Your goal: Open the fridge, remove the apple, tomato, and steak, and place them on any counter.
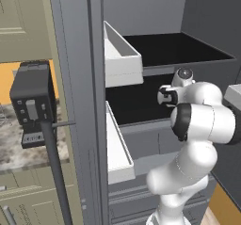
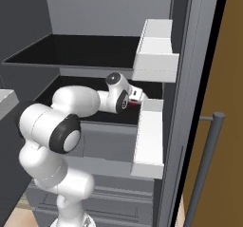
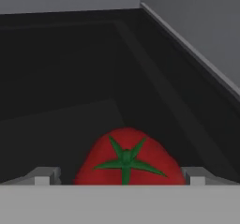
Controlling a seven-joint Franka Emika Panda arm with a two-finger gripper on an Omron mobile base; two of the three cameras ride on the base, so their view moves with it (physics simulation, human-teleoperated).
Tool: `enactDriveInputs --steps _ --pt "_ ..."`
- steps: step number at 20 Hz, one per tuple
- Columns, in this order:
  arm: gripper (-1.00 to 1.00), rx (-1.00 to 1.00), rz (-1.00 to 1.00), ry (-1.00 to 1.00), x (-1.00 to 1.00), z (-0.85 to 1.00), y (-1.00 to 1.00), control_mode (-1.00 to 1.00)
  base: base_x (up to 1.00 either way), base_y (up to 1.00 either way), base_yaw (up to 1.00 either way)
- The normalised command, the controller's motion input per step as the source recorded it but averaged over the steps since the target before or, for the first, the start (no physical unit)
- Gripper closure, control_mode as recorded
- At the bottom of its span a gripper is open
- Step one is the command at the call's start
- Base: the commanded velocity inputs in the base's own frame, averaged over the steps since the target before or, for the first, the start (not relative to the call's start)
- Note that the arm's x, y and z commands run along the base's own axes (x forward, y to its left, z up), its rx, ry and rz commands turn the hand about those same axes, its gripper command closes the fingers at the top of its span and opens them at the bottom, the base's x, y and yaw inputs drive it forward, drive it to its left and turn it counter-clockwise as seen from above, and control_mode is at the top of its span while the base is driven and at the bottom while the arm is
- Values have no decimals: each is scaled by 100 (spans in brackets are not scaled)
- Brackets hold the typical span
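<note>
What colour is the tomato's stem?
Green, star-shaped, on the red tomato; clearest in the hand view.

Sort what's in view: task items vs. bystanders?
Job:
- fridge, doors open
- tomato on the dark shelf, between the open gripper fingertips
- counter

Just there:
- black coffee machine on the counter
- white door bins
- beige cabinets

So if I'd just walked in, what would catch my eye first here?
Probably the bright red tomato with its green star-shaped stalk, sitting on a dark shelf between the tips of the open gripper. Next, the bulky white arm reaching into the open grey fridge, with pale door bins swung out beside it. Off to the left, a black coffee machine stands on the speckled counter.
</note>
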Motion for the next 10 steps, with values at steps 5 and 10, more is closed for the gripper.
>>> enactDriveInputs --steps 5,10 --pt "-100 0 0 0 3 -9 0 -100 0 0 0" --pt "100 0 0 0 0 0 0 -100 0 0 0"
